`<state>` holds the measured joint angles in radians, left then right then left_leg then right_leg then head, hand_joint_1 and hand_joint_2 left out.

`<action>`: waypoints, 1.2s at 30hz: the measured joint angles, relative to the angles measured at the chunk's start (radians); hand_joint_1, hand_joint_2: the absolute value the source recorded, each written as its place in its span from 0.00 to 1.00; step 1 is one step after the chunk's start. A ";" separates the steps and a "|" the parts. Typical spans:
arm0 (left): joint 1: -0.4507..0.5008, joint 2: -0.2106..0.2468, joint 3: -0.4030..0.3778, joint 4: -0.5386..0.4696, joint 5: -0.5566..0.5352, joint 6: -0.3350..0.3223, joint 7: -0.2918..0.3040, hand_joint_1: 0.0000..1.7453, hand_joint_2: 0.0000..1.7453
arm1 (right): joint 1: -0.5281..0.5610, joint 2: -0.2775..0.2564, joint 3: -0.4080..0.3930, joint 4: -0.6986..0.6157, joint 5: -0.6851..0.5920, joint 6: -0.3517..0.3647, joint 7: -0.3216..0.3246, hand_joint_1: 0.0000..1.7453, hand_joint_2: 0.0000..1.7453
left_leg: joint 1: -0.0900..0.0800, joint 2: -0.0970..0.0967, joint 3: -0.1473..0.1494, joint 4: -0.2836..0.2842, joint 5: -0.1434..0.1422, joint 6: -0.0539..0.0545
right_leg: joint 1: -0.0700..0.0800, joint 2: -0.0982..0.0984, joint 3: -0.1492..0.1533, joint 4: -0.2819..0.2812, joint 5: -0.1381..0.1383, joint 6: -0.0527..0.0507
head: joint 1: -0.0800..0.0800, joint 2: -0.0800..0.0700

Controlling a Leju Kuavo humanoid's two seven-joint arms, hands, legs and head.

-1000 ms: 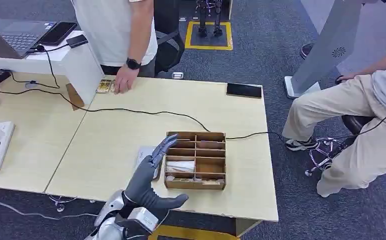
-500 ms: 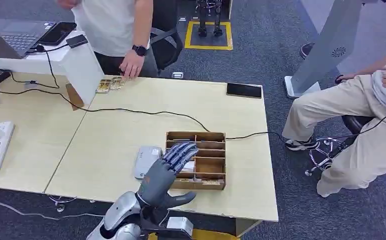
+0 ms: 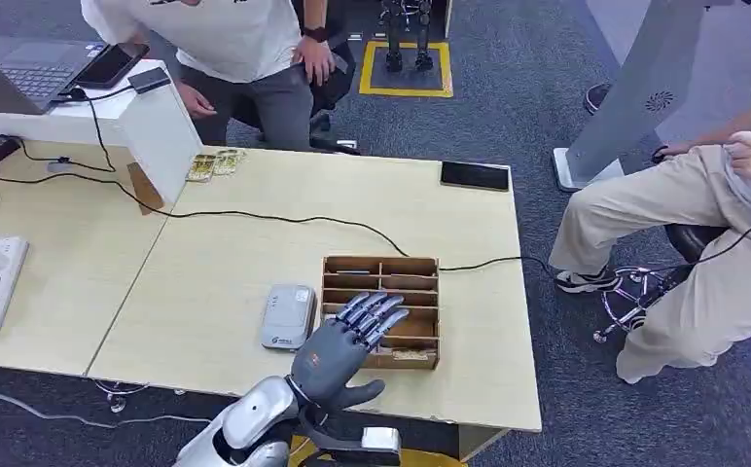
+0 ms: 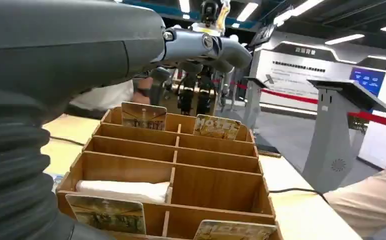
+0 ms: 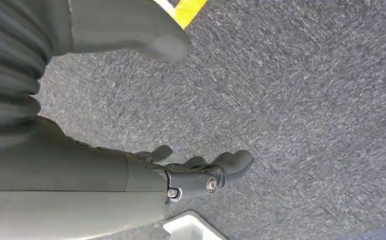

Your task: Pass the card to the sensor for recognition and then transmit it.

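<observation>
Hovering with fingers spread and holding nothing, the robot's dark grey left hand [image 3: 338, 352] hangs over the near-left corner of the brown wooden divided card box [image 3: 420, 273], fingertips aimed at about one o'clock. The picture-printed cards [image 4: 109, 213] stand upright on edge in the slots right beneath and ahead, long edges running across the box. The flat pale grey card sensor [image 3: 288, 315] lies just beside the box at nine o'clock. The right hand [image 5: 196, 172] hangs over carpet, loosely open, much farther off.
</observation>
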<state>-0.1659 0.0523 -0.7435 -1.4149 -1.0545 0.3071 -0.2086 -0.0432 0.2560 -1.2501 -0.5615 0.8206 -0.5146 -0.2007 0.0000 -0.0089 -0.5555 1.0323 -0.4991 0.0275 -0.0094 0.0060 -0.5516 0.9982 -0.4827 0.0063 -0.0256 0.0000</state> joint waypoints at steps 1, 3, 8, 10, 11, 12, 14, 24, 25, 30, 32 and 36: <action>-0.003 0.000 -0.004 0.008 -0.015 0.000 0.010 0.00 1.00 | 0.000 0.000 0.000 -0.001 0.000 0.000 0.000 0.00 1.00 | 0.000 0.000 0.000 0.000 0.000 0.000 | 0.000 0.000 0.000 0.000 0.000 0.000 | 0.000 0.000; -0.006 0.000 -0.008 0.017 -0.040 0.003 0.031 0.00 1.00 | 0.000 0.001 0.000 -0.003 0.001 0.004 0.001 0.00 1.00 | 0.000 0.000 0.000 0.000 0.000 0.000 | 0.000 0.000 0.000 0.000 0.000 0.000 | 0.000 0.000; -0.013 -0.002 -0.013 0.039 -0.084 0.052 0.082 0.00 1.00 | 0.001 0.006 -0.002 -0.011 0.002 0.006 0.006 0.00 1.00 | 0.000 0.000 0.000 0.000 0.000 0.000 | 0.000 0.000 0.000 0.000 0.000 0.000 | 0.000 0.000; -0.013 -0.006 -0.013 0.045 -0.105 0.080 0.101 0.00 1.00 | 0.002 0.010 -0.004 -0.017 0.006 0.015 0.010 0.00 1.00 | 0.000 0.000 0.000 0.000 0.000 0.000 | 0.000 0.000 0.000 0.000 0.000 0.000 | 0.000 0.000; -0.013 -0.008 -0.013 0.047 -0.111 0.087 0.108 0.00 1.00 | 0.002 0.012 -0.006 -0.019 0.009 0.016 0.012 0.00 1.00 | 0.000 0.000 0.000 0.000 0.000 0.000 | 0.000 0.000 0.000 0.000 0.000 0.000 | 0.000 0.000; -0.013 -0.011 -0.013 0.050 -0.125 0.095 0.121 0.00 1.00 | 0.002 0.015 -0.007 -0.022 0.013 0.018 0.014 0.00 1.00 | 0.000 0.000 0.000 0.000 0.000 0.000 | 0.000 0.000 0.000 0.000 0.000 0.000 | 0.000 0.000; -0.012 -0.015 -0.013 0.055 -0.146 0.110 0.140 0.00 1.00 | 0.004 0.018 -0.010 -0.027 0.017 0.018 0.014 0.00 1.00 | 0.000 0.000 0.000 0.000 0.000 0.000 | 0.000 0.000 0.000 0.000 0.000 0.000 | 0.000 0.000; -0.011 -0.029 -0.013 0.096 -0.271 0.132 0.203 0.00 1.00 | 0.007 0.035 -0.021 -0.055 0.021 0.037 0.027 0.00 1.00 | 0.000 0.000 0.000 0.000 0.000 0.000 | 0.000 0.000 0.000 0.000 0.000 0.000 | 0.000 0.000; -0.011 -0.029 -0.013 0.101 -0.278 0.131 0.206 0.00 1.00 | 0.007 0.036 -0.021 -0.055 0.023 0.037 0.027 0.00 1.00 | 0.000 0.000 0.000 0.000 0.000 0.000 | 0.000 0.000 0.000 0.000 0.000 0.000 | 0.000 0.000; -0.012 -0.030 -0.013 0.129 -0.319 0.128 0.229 0.00 1.00 | 0.008 0.036 -0.024 -0.058 0.035 0.039 0.029 0.00 1.00 | 0.000 0.000 0.000 0.000 0.000 0.000 | 0.000 0.000 0.000 0.000 0.000 0.000 | 0.000 0.000; -0.012 -0.030 -0.013 0.140 -0.328 0.126 0.236 0.00 1.00 | 0.008 0.036 -0.024 -0.058 0.035 0.039 0.028 0.00 1.00 | 0.000 0.000 0.000 0.000 0.000 0.000 | 0.000 0.000 0.000 0.000 0.000 0.000 | 0.000 0.000; -0.013 -0.030 -0.013 0.156 -0.337 0.126 0.252 0.00 1.00 | 0.008 0.037 -0.025 -0.058 0.035 0.039 0.027 0.00 1.00 | 0.000 0.000 0.000 0.000 0.000 0.000 | 0.000 0.000 0.000 0.000 0.000 0.000 | 0.000 0.000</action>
<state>-0.1786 0.0225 -0.7561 -1.2593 -1.3916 0.4333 0.0439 -0.0355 0.2926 -1.2749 -0.6195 0.8556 -0.4757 -0.1736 0.0000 -0.0090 -0.5558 1.0323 -0.4991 0.0276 -0.0094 0.0059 -0.5515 0.9982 -0.4827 0.0063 -0.0256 0.0000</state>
